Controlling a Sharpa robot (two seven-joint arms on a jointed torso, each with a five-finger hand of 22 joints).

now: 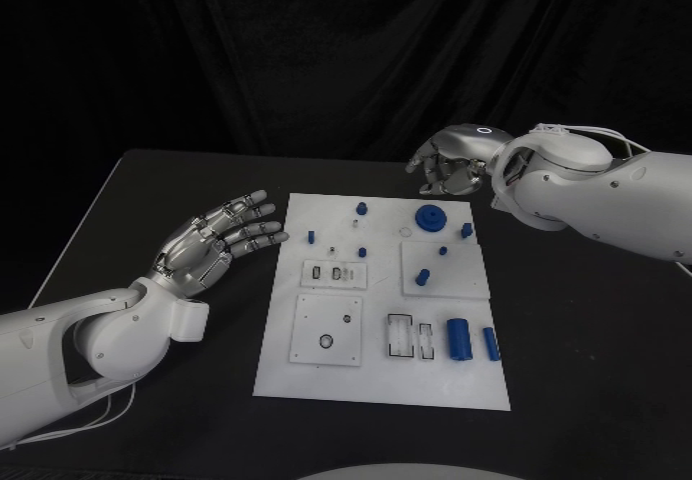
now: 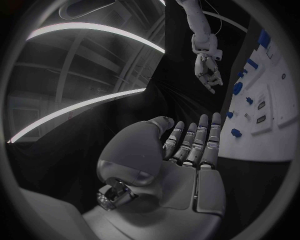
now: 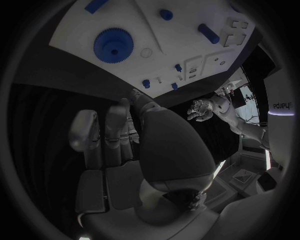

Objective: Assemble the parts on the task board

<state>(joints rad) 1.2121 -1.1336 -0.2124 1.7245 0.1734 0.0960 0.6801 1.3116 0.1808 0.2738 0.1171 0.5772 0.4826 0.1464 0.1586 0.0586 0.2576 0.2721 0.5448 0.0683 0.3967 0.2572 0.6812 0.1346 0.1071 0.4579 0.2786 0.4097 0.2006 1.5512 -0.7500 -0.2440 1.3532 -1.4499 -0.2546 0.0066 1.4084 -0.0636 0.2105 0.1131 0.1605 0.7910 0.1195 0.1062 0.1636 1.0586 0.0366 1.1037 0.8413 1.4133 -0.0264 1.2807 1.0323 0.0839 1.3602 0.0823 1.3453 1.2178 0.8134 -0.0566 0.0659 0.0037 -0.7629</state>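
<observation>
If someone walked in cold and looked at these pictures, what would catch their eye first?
Probably the white task board in the middle of the black table, dotted with small blue parts, the blue gear near its far edge the boldest. Next, the left hand hovering open beside the board's left edge, and the right hand beyond its far edge, holding nothing.

In the head view the right hand [image 1: 450, 160] is in plain sight, not hidden by its own white wrist, and its fingers [image 1: 433, 172] are partly curled. The smallest parts [image 1: 355, 224] near the far end of the board [image 1: 381, 385] are too small to make out in shape. In the left wrist view the board [image 2: 280, 131] is cut off at the circle's rim, and its parts [image 2: 237, 88] read only as blue specks. In the right wrist view the board [image 3: 187, 45] is also cut by the rim, with one blue part [image 3: 95, 5] cropped at the edge, and the left hand [image 3: 203, 109] appears small and indistinct beyond the board.
</observation>
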